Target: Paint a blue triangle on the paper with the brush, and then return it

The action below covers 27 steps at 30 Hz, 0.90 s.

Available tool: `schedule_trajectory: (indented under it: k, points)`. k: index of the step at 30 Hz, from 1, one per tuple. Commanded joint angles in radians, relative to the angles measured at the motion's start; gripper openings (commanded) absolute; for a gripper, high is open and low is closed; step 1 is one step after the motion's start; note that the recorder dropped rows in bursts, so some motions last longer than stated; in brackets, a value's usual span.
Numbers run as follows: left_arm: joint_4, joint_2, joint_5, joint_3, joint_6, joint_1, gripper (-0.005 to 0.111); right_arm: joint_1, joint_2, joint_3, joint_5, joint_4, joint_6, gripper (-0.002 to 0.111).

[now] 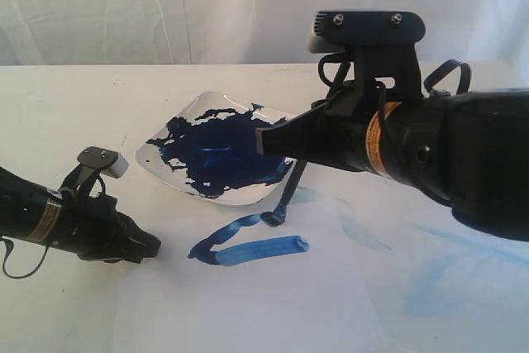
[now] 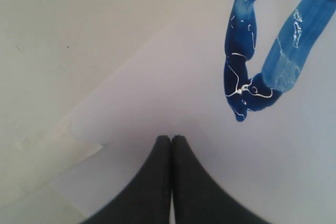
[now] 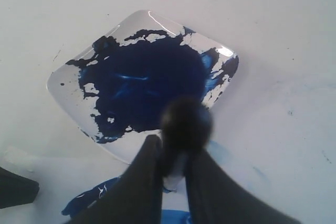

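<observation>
right gripper [image 1: 263, 140] [image 3: 173, 150] has the brush [image 1: 291, 192], jaws squeezed in on the top of the black handle. in the right wrist view the handle end shows as a dark blurred knob [image 3: 186, 124] between the two fingers. the brush slants down from those jaws and its tip meets the paint on the paper [image 1: 248, 303], right at the end of one stroke.

the blue triangle [image 1: 248, 250] [image 3: 89, 203] sits just below the right jaws and it's only part done: two thick streaky strokes joined at one rounded corner, the other side open. ahead of the right jaws is the white square dish [image 1: 149, 148] [image 3: 58, 85], flooded with a dark blue paint pool [image 1: 219, 155] [image 3: 147, 82].

left gripper [image 1: 153, 247] [image 2: 171, 139] hangs low over the paper [image 2: 173, 77], jaws pressed together tip to tip with nothing between them. the triangle's joined corner [image 2: 241, 98] lies a little ahead of those jaws and off to one side, not touching.
</observation>
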Motion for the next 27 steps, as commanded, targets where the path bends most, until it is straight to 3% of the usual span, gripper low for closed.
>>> schedule_trajectory:
  k: [1,27]
  points:
    - [0.017,0.006,0.009,0.004,0.001,-0.004,0.0,-0.001,-0.004,0.002,0.049,0.081,-0.097,0.0]
    - [0.017,0.006,0.009,0.004,0.001,-0.004,0.0,0.0,-0.052,0.002,0.108,0.345,-0.32,0.0]
